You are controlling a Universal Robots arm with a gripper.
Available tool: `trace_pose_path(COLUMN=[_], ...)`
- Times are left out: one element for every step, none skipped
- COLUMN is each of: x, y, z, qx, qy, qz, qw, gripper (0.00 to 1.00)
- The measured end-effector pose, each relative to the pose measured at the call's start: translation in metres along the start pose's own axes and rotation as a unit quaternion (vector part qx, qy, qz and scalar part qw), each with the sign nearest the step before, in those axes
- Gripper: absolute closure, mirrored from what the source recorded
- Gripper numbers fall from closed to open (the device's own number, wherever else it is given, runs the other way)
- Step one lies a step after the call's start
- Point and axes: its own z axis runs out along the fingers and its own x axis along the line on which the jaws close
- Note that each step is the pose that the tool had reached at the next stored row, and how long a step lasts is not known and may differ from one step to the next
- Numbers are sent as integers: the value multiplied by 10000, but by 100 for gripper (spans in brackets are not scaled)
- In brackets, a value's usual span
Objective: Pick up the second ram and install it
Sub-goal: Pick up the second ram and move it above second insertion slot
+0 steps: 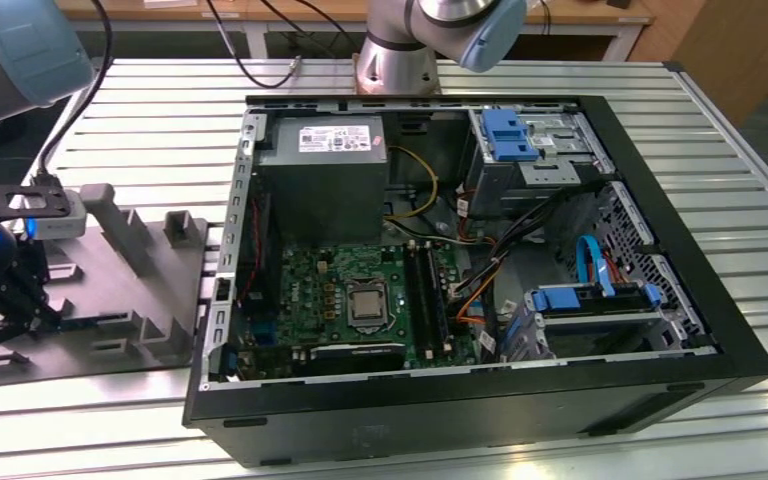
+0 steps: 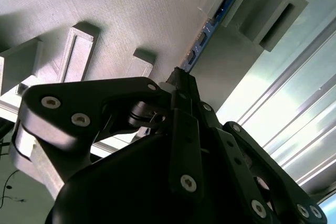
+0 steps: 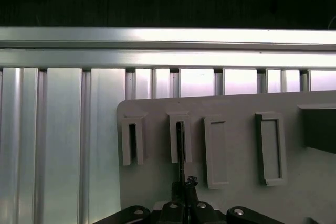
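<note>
Dark-blue and thin, the second ram (image 2: 206, 32) is a flat circuit-board stick that stands on its edge in a narrow raised holder of the grey plastic fixture plate (image 2: 131, 9). In the first wrist view the second ram (image 3: 180, 145) shows edge-on as a dark line in the second holder of the row. The black gripper (image 2: 179, 77) has its fingers drawn almost together, pinching the near end of the stick between them.

In the exterior view the gripper (image 1: 11, 300) points down at the fixture plate (image 1: 131, 310), at the exterior view's left. The plate lies on the ribbed aluminium table (image 1: 157, 130), just beside the open black computer case (image 1: 491, 400). The green motherboard (image 1: 344, 290) lies inside the case, well apart from the gripper.
</note>
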Motion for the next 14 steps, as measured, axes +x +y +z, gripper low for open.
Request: trace_pose_path(x=[0,0,0,0,0,0,0,0,0,0,0,0,0,0], y=[0,0,0,0,0,0,0,0,0,0,0,0,0,0], z=[1,1,1,1,2,2,2,2,2,2,2,2,2,2], qx=[0,2,3,4,4,4,4,4,4,4,4,5,6,7], qy=[-1,-2,-2,-2,-3,-3,-3,-3,-3,-3,-3,-4,-4,-5], qz=[43,114,143,144,144,144,144,145,145,147,158,181,217,261], qw=[10000,9999,9999,9999,9999,9999,9999,9999,9999,9999,9999,9998,9998,9997], gripper=[88,88,88,88,88,88,88,88,88,88,88,88,88,88])
